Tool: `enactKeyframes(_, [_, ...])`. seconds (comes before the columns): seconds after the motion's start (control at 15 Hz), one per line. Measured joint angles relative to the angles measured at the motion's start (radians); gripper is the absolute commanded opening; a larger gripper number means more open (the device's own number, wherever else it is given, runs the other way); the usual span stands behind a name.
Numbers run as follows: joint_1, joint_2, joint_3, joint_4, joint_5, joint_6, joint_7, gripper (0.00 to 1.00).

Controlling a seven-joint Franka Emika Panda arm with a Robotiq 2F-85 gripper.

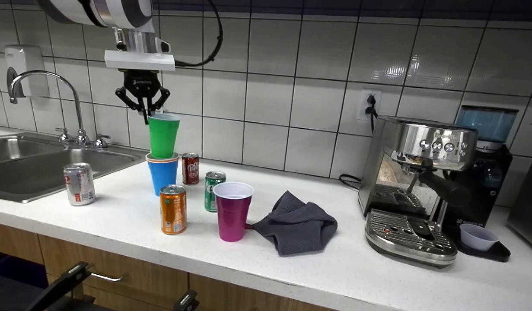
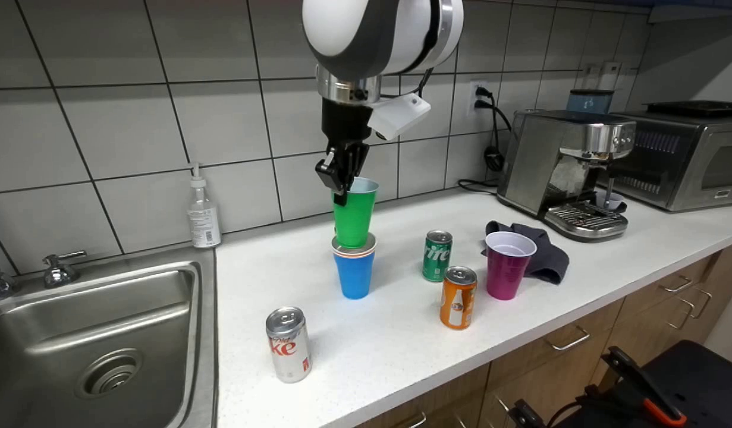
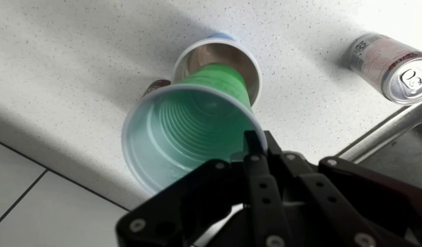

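Observation:
My gripper (image 3: 262, 141) is shut on the rim of a green cup (image 3: 193, 133), with one finger inside the cup and one outside. In both exterior views the green cup (image 1: 163, 137) hangs almost upright, slightly tilted, below and beside the gripper (image 1: 147, 117). Directly beneath it stands a blue cup (image 2: 355, 277) with a whitish and orange rim. The green cup's bottom is at the blue cup's mouth; whether they touch I cannot tell. Close behind the blue cup is a dark red can (image 1: 190, 169), partly hidden in the wrist view.
On the white counter stand a silver can (image 2: 288, 348), an orange can (image 2: 458, 300), a green can (image 2: 437, 257) and a purple cup (image 1: 233, 214). A dark cloth (image 1: 302, 226) lies beside the purple cup. An espresso machine (image 1: 425, 149) and a sink (image 2: 104, 309) flank the area.

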Motion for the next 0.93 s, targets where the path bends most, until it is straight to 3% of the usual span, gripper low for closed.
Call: enactKeyframes(0.93, [0.000, 0.040, 0.003, -0.013, -0.042, 0.031, 0.000, 0.01])
